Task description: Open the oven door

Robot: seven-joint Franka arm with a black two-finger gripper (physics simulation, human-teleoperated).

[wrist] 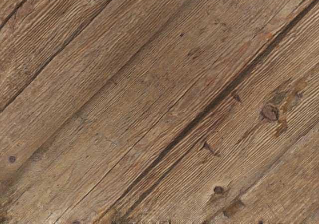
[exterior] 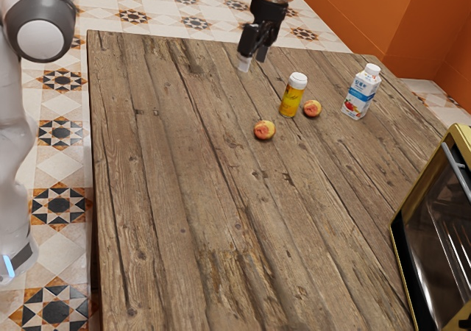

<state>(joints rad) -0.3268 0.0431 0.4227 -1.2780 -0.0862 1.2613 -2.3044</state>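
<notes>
Oven (exterior: 462,137) and working arm, the oven serving as landmark. The oven door (exterior: 430,235) is on the oven's face, towards the exterior view's lower right, and appears closed, though the picture's edge cuts it off. The gripper (exterior: 253,60) hangs above the table (exterior: 169,198), well apart from the oven; its tips seem parted, with nothing between them, as far as so small and dark a form allows one to judge. The door should handle as a stiff, fairly heavy panel turning on a hinge, probably along its lower edge; its glass is likely slippery and the part least suited to a grip. The proper hold is the bar handle (exterior: 456,171) near the door's upper edge, taken across its thickness and drawn outward in an arc. Materials: the handle is a slender, grey, metallic bar; the door, dark reflective glass; the oven's casing, yellow with a smooth edge. The table is of rough, grooved planks with knots, seen also below the hand in the wrist view. Nearest the oven among the loose goods stands an angular carton (exterior: 360,95); farther from it are a yellow cylindrical bottle (exterior: 291,98) and two rounded peaches (exterior: 264,130).
</notes>
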